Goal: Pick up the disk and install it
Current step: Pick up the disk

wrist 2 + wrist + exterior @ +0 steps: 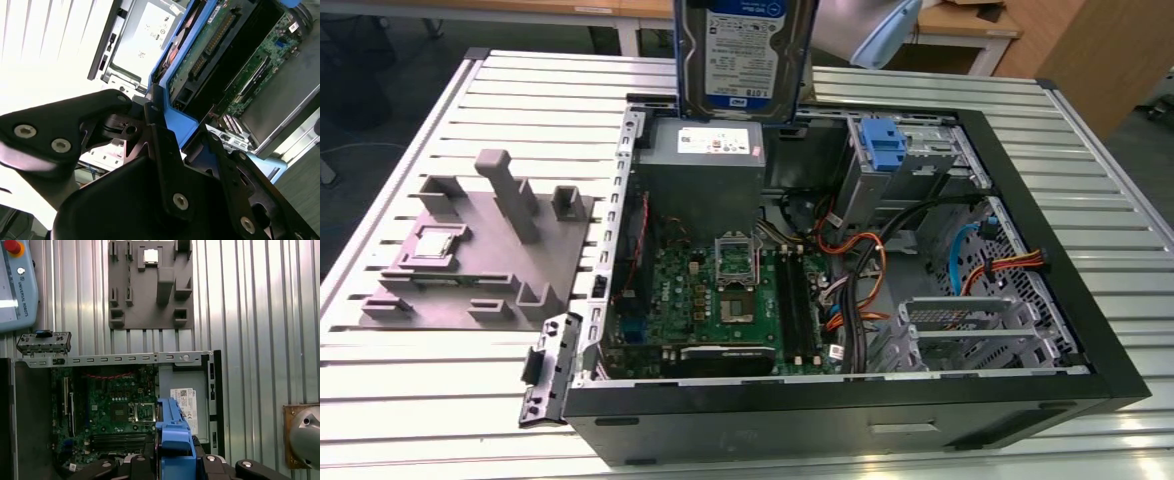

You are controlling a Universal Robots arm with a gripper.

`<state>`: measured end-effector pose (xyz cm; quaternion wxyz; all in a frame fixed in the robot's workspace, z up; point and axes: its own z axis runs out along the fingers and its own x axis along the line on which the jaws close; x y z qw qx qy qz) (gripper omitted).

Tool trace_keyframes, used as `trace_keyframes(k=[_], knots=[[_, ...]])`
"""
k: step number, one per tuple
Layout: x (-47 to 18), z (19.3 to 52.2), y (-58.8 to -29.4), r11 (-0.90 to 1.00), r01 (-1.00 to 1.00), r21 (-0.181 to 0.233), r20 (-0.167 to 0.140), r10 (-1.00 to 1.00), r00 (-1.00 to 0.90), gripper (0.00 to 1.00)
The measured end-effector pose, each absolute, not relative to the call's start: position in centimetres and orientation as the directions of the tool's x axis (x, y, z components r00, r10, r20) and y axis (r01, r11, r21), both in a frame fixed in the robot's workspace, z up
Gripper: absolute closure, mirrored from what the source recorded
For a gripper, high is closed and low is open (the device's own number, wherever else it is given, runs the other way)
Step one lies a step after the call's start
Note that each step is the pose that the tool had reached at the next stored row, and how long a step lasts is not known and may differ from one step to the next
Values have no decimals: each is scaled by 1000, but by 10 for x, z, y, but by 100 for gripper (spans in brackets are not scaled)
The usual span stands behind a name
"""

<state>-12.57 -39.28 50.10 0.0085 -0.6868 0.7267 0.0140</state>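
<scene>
Although the slatted metal table (440, 400) spread across the whole exterior view, the work hung above the open computer case (1114, 385) lying on it at centre and right. Inside the case, the grey power-supply box (707, 175) stood at upper centre with the motherboard (720, 300) below it. A grey fixture plate (480, 250) lay on the table at the left. The disk (744, 55) was held upright at the top centre of the exterior view, label toward the camera, its lower edge just over the power-supply box and clear of the case. A small blue latch lay to its right on top of the metal drive cage, near the case's far wall. In the second wrist view the gripper (175, 125) had its jaws pinched on the disk's blue bracket.

As a judgement, the pickup was done and the install was not: the disk was aloft and seated nowhere. Seating it would call for squaring the bracket to its bay, and keeping clear of the loose cables.
</scene>
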Motion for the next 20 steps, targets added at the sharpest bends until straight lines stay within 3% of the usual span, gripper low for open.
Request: trace_keyframes(k=[20], knots=[[-115, 501, -400, 56, -998, 9, -32, -998, -56, 64]])
